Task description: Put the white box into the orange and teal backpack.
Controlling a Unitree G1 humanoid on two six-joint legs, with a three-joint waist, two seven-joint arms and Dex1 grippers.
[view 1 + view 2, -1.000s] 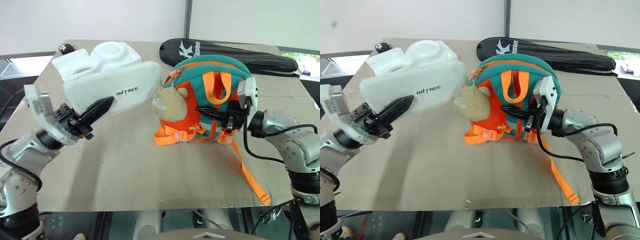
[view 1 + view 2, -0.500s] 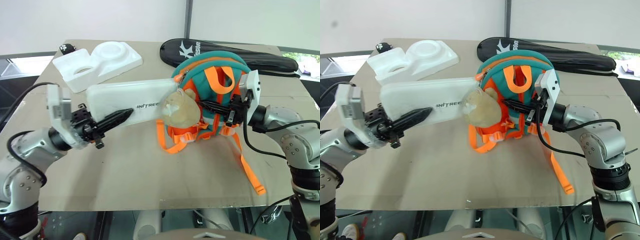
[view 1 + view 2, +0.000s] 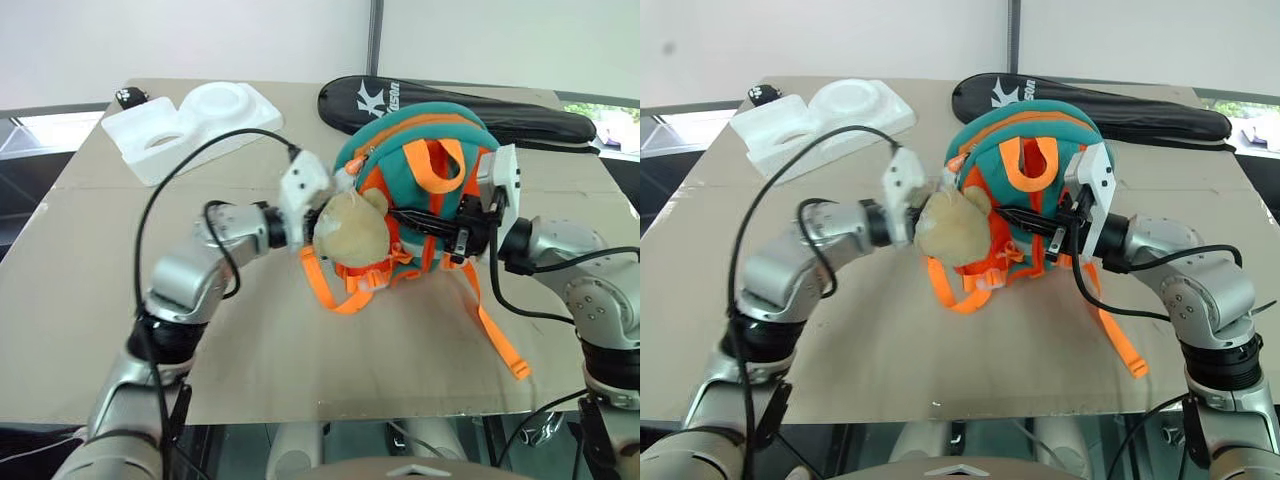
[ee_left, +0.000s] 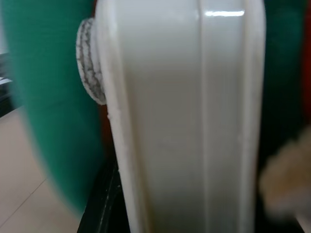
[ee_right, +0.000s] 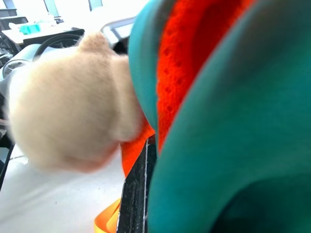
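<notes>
From the left eye view, the right claw (image 3: 425, 222) has its black fingers pinched together on the front of the orange and teal backpack (image 3: 420, 160), among the orange webbing, and the forearm comes in level from the right edge of the surface (image 3: 250, 340). The left arm bends up from the near left corner and reaches across to the backpack's left side, its wrist pressed against the tan plush head (image 3: 352, 228); the left claw is hidden behind that head, so how far its fingers stand apart cannot be told here. The right eye view gives the same layout: the backpack sits upright near the middle of the surface with its straps trailing toward the near right, the foam tray (image 3: 820, 115) lies at the far left corner, well apart from both arms, and the black racket cover (image 3: 1100, 105) lies along the far edge just behind the backpack. The near half of the surface lies bare. In the left wrist view the white box (image 4: 184, 121) stands edge-on right in front of the lens, held in the left claw, with teal fabric to both sides of it, so the box is at or in the backpack's opening. In the right wrist view one black finger (image 5: 138, 194) lies against teal and orange cloth, the plush head just beside it.
</notes>
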